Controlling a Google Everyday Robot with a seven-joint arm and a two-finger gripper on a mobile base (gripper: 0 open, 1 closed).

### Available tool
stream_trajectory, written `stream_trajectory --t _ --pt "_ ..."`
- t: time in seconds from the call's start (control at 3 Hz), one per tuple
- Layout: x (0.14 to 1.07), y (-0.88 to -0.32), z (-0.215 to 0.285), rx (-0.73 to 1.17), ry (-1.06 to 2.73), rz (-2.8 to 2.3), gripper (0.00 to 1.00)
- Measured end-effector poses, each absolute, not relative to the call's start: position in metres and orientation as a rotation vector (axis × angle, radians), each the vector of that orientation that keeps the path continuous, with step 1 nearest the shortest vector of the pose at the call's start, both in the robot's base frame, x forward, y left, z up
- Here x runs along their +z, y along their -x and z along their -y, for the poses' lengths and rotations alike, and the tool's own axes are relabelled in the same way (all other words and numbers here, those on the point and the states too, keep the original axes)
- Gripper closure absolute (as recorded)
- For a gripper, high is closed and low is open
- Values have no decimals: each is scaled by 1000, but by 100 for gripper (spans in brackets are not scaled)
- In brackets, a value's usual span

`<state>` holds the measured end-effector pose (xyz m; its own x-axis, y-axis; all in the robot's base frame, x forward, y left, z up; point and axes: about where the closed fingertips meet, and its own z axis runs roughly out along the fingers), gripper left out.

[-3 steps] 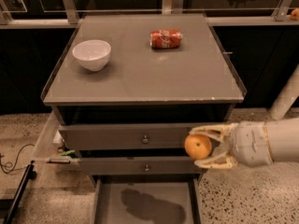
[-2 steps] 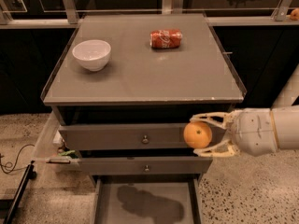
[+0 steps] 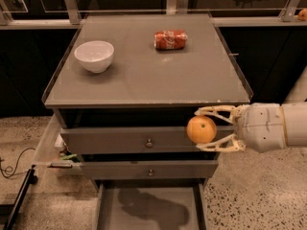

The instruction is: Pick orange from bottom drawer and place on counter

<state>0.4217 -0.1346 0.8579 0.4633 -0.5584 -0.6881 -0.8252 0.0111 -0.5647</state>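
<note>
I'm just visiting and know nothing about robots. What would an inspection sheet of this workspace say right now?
Surface: counter grey, carrying two items.
Job's things: orange held in front of the top drawer, below counter level; bottom drawer pulled open.
Clutter: white bowl at left; red can on its side, further back.
Grippers: gripper at the cabinet front's right end, jaws closed on the orange.
Cables: black cable on the floor, left.
Surroundings: speckled floor.

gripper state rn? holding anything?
Gripper: shut on the orange, held in front of the upper drawers, below the counter edge, above the open bottom drawer.
</note>
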Motion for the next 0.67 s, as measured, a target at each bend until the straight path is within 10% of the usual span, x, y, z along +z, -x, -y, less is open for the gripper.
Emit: stream_trajectory --t 0.67 --pt "891 -478 122 296 1650 -1226 100"
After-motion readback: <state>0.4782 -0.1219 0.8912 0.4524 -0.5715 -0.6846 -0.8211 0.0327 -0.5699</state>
